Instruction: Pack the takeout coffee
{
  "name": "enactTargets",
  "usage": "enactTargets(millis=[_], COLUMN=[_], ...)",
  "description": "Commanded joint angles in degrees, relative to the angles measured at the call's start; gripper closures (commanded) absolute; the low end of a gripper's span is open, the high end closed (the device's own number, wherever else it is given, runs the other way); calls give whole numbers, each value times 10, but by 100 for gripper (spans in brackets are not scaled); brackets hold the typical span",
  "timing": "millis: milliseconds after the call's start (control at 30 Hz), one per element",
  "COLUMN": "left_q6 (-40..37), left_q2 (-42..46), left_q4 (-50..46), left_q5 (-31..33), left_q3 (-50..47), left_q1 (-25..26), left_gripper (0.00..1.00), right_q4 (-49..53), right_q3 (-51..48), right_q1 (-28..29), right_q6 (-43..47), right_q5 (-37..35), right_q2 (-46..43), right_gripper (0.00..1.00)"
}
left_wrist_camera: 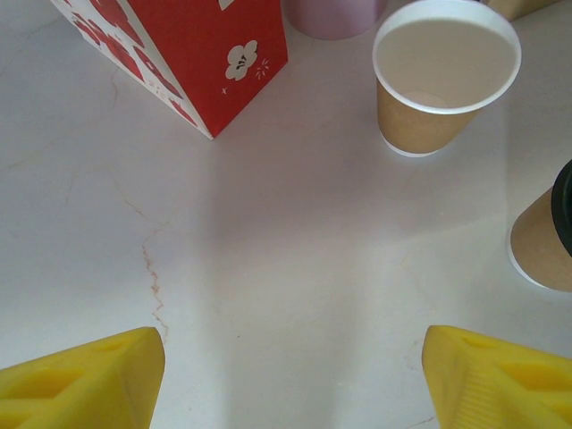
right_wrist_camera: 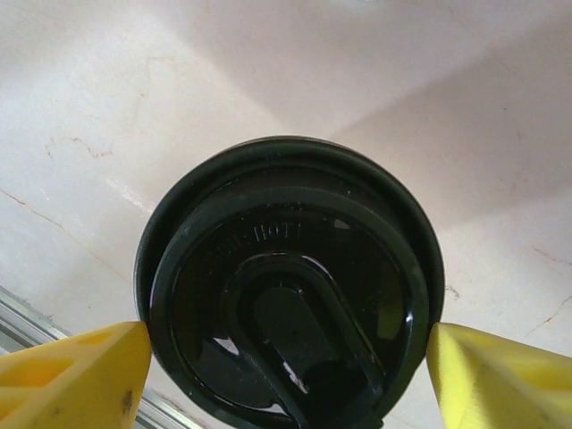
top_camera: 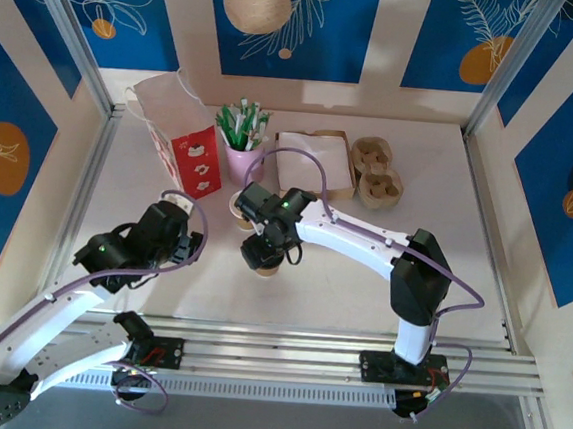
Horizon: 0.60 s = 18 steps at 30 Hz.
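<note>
The left gripper [left_wrist_camera: 293, 362] hovers high over bare table at the near left, its yellow fingers wide apart with nothing between them. It faces the red flower-printed bag [top_camera: 193, 161] that stands at the far left. Right of the bag is the pink cup of sticks [top_camera: 241, 158], and in front of that an open kraft cup [left_wrist_camera: 444, 63] stands upright with no lid. Just right of it and nearer is the takeout coffee [left_wrist_camera: 541, 246], upright at mid-table with its black lid [right_wrist_camera: 290, 286] on top. The right gripper [right_wrist_camera: 288, 338] sits directly over it, jaws wide on either side of the lid's rim; whether the pads press it I cannot tell. The step in hand looks like lidding, with packing not yet begun. The next move probably calls for lifting straight off without tugging the lid, then taking the cup by its wall. Farther right lie a flat brown box with white paper [top_camera: 311, 161] and the pulp carrier [top_camera: 378, 172], both at the far edge. The table [top_camera: 445, 238] is pale with thin rust-coloured veins and has aluminium rails [top_camera: 335, 344] along its near edge. Blue leaf-patterned wall panels [top_camera: 283, 24] enclose it.
</note>
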<state>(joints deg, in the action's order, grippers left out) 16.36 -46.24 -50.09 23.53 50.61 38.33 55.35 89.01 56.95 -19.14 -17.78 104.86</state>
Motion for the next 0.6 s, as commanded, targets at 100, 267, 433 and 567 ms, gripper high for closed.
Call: enactTargets(millis=[100,267,433,567], left_q6=[-6,-3,27,74], left_q2=[0,-11,-60,-97], left_q4=[4,3,-2,7], left_q5=[-10,-27,-69,-130], left_q3=[-1,8,41,62], left_q1=[-9,-9,-10,-9], left_gripper=[24,24,23,23], right_q4=[23,10,-43,-114], right_q3=[24,26,-30,-131], right_q1=[-5,-15,-40,-58], right_q6=[15,13,-39,-112], right_q5=[9,26,58,78], right_q2=[-8,-58,-138,-222], right_gripper=[18,18,25,31])
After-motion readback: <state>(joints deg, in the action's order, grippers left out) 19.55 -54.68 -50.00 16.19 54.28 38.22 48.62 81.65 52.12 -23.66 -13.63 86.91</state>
